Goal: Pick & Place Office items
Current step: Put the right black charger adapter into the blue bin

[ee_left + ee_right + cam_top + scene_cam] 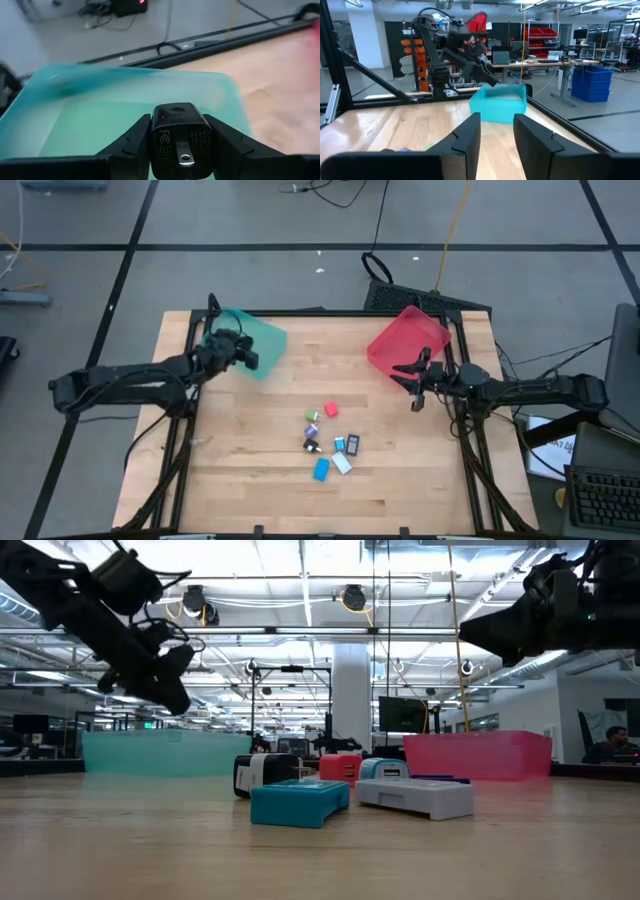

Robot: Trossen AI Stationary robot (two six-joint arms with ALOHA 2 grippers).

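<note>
Clamped between the left gripper (175, 150)'s two fingers in the left wrist view is a black block (180, 140), held just over the teal tray (100, 100). From overhead, that left gripper (243, 352) hangs above the teal tray (262, 335) at about ten o'clock on the table (250, 480); the right gripper (415, 380) sits at two o'clock, beside the red tray (410, 335). Loose office items (330, 442) lie clustered near the table's centre, toward five o'clock. At table level, a bright blue block (298, 802) and a white block (415, 796) lie foremost. Through the right wrist camera, the right gripper (496, 131)'s fingers stand a little apart with nothing between them, aimed across at the teal tray (498, 104).
</note>
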